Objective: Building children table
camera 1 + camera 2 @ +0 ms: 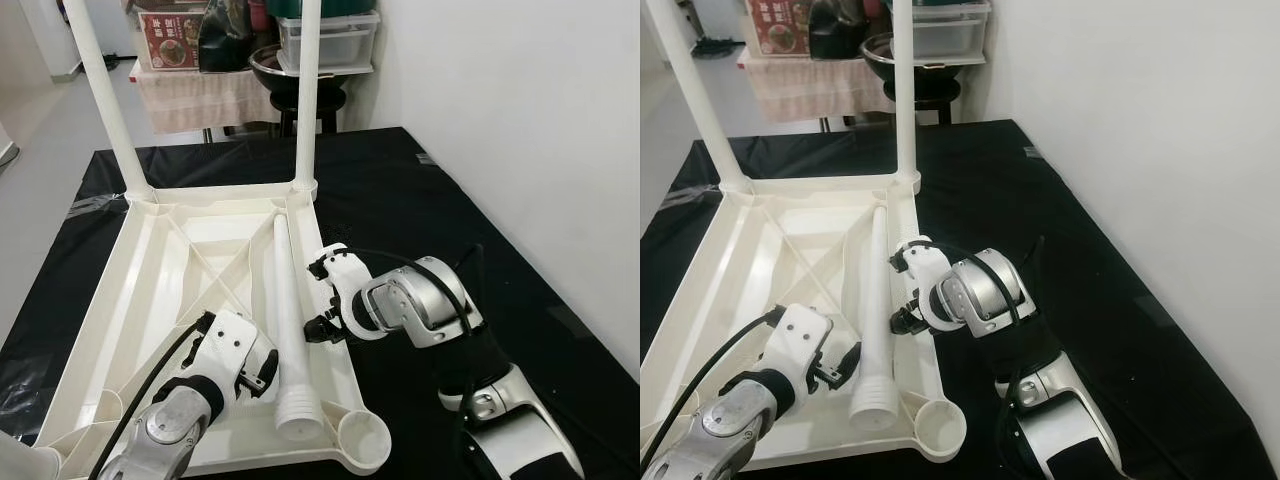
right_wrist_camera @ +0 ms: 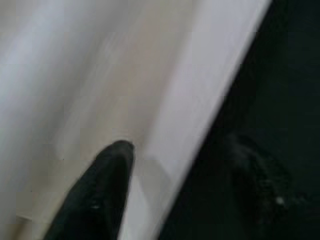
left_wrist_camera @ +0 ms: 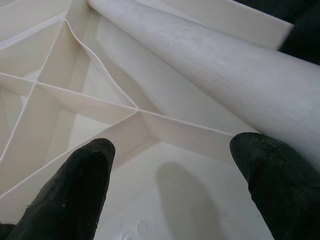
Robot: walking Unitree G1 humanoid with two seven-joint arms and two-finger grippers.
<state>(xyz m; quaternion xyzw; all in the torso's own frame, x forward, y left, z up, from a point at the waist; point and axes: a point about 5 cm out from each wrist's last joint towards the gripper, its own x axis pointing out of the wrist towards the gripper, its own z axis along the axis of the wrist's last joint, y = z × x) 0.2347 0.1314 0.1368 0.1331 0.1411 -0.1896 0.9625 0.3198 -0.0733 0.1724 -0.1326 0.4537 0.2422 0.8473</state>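
An upside-down white plastic tabletop point(image 1: 150, 260) lies on a black floor mat. Two white legs point(image 1: 105, 90) point(image 1: 308, 90) stand upright in its far corner sockets. A loose white leg point(image 1: 288, 320) lies inside the tabletop along its right side; the near right socket point(image 1: 362, 438) holds nothing. My left gripper point(image 1: 256, 380) hovers open just left of the loose leg's thick end; in the left wrist view the leg point(image 3: 240, 75) passes beside one finger point(image 3: 275, 175). My right gripper point(image 1: 318, 325) is open at the tabletop's right rim point(image 2: 200, 90), one finger point(image 2: 110, 190) inside it.
The black mat point(image 1: 420, 200) reaches to a white wall point(image 1: 540, 120) on the right. At the back stand a cloth-covered rack point(image 1: 200, 95), a dark bowl on a stool point(image 1: 275, 65) and clear storage boxes point(image 1: 340, 40). Bare floor point(image 1: 40, 130) lies at the far left.
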